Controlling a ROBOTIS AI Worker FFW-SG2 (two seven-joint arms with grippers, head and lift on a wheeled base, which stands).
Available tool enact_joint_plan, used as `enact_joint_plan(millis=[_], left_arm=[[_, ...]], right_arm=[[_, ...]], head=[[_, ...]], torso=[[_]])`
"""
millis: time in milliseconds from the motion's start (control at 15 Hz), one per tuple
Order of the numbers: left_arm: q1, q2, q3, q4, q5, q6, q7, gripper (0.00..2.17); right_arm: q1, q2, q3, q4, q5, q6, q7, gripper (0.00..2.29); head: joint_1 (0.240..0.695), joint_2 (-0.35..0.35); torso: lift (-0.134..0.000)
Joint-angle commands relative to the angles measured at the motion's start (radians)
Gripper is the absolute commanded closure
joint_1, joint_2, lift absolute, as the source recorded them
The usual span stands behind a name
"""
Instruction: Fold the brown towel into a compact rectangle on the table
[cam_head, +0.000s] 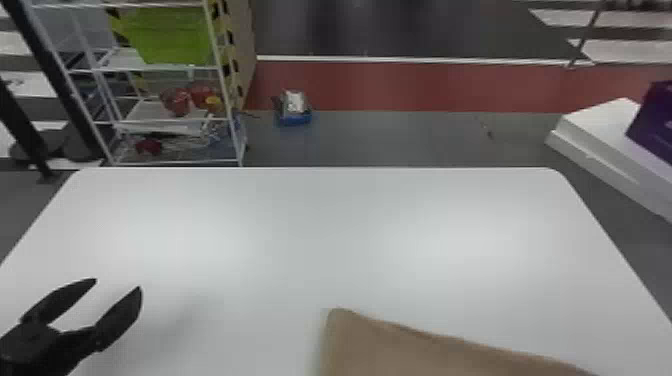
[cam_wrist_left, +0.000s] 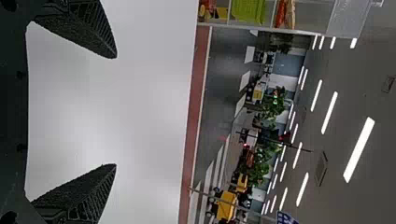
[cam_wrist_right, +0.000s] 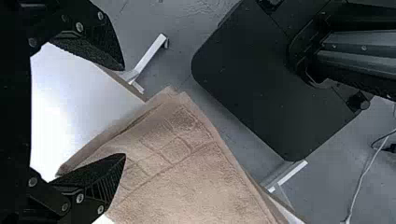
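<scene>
My left gripper (cam_head: 117, 307) stands open over the left front of the white table, well to the left of the brown towel (cam_head: 400, 345), which lies at the front edge of the head view, right of centre. In the left wrist view the left gripper (cam_wrist_left: 114, 111) has nothing between its widely parted fingers. The right wrist view has the right gripper (cam_wrist_right: 123, 112) open, one finger over the towel (cam_wrist_right: 187, 172) and the other beyond the towel's side. The towel looks layered, with a patterned band near one end that reaches the table's edge.
The white table (cam_head: 300, 225) has bare surface behind and left of the towel. Beyond it stand a wire shelf (cam_head: 175, 120) with a green bin at the left and a white box (cam_head: 600, 135) at the right. The robot's black base (cam_wrist_right: 261, 84) is beside the table.
</scene>
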Motion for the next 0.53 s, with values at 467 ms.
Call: enact_joint_plan(millis=[467], left_arm=[[0.006, -0.004, 0.038, 0.009, 0.012, -0.014, -0.018, 0.05]], right_arm=[[-0.063, 0.020, 0.125, -0.003, 0.099, 0.015, -0.008, 0.34]], head=[[0.695, 0.058]], torso=[[-0.123]])
